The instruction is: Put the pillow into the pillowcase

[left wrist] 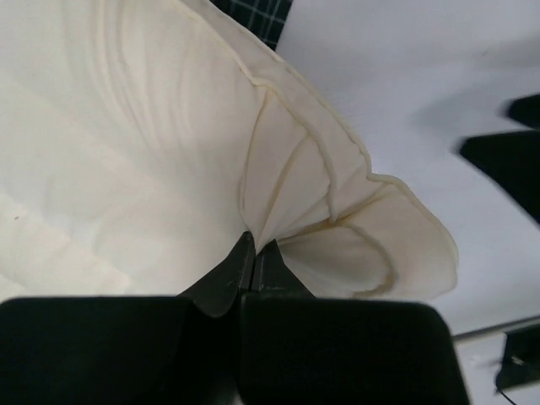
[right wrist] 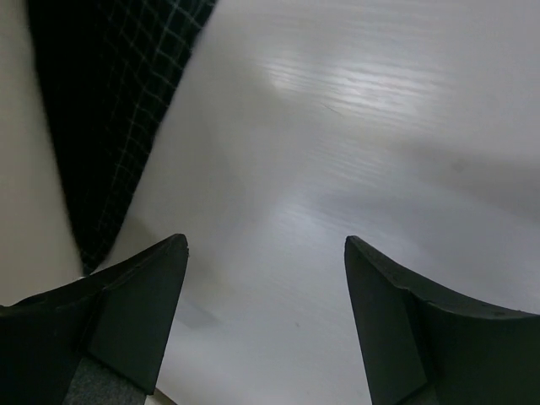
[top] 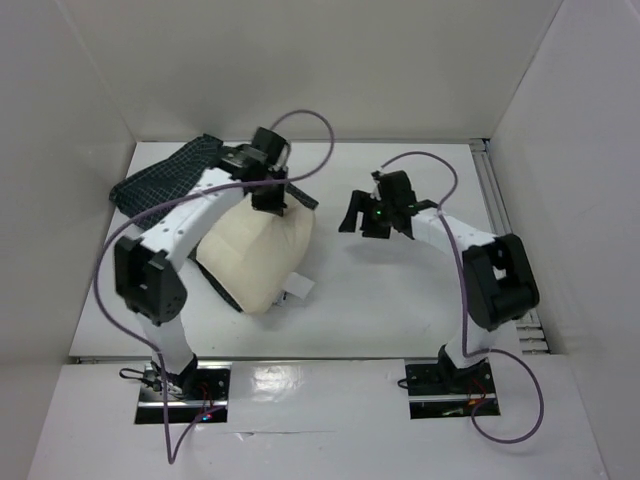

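While left gripper (left wrist: 255, 246) jaws pinch the pillow (top: 255, 255) edge, right gripper (right wrist: 266, 245) jaws spread at 3 o'clock; pillowcase (top: 170, 175) at 10 o'clock.

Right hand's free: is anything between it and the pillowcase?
Nothing visible does. The right hand hangs open above the table; the nearest edge of the pillowcase lies just beyond, beside the pillow that the left hand pinches.
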Motion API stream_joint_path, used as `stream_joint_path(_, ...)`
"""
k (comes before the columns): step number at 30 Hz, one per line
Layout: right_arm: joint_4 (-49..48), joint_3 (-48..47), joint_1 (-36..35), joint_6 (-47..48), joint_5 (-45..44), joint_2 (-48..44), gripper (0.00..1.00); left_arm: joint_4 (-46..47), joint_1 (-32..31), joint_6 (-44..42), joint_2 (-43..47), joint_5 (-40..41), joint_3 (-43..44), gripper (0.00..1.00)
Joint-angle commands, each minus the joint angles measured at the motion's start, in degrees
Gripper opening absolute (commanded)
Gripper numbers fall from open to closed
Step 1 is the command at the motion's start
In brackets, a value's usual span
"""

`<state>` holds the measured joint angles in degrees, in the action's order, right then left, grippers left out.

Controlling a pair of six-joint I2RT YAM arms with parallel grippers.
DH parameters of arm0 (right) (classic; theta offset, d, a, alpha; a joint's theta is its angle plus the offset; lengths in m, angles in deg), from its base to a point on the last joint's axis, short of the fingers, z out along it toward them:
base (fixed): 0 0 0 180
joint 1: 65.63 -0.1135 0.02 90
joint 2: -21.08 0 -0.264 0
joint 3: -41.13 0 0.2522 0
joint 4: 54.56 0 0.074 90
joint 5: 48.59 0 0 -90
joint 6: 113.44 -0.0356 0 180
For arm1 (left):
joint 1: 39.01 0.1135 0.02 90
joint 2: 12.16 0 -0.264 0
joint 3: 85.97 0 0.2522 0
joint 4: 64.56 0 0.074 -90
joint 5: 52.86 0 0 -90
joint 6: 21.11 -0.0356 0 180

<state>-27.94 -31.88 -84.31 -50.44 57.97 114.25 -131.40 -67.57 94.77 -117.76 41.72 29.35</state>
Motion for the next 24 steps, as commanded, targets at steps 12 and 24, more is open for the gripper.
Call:
stream_joint_path(12, -20.7, -26.4, -6.5, -4.4, 9.9, 28.6, 0.83, 0.5, 15.5, -3.7, 16.7, -18.8, -0.6, 0.00)
stream_joint_path(24, -19.8, -53.7, -8.1, -2.3, 11.5, 51.4, 0.84, 0.0, 16.1, -3.7, 19.2, -20.2, -2.3, 0.00)
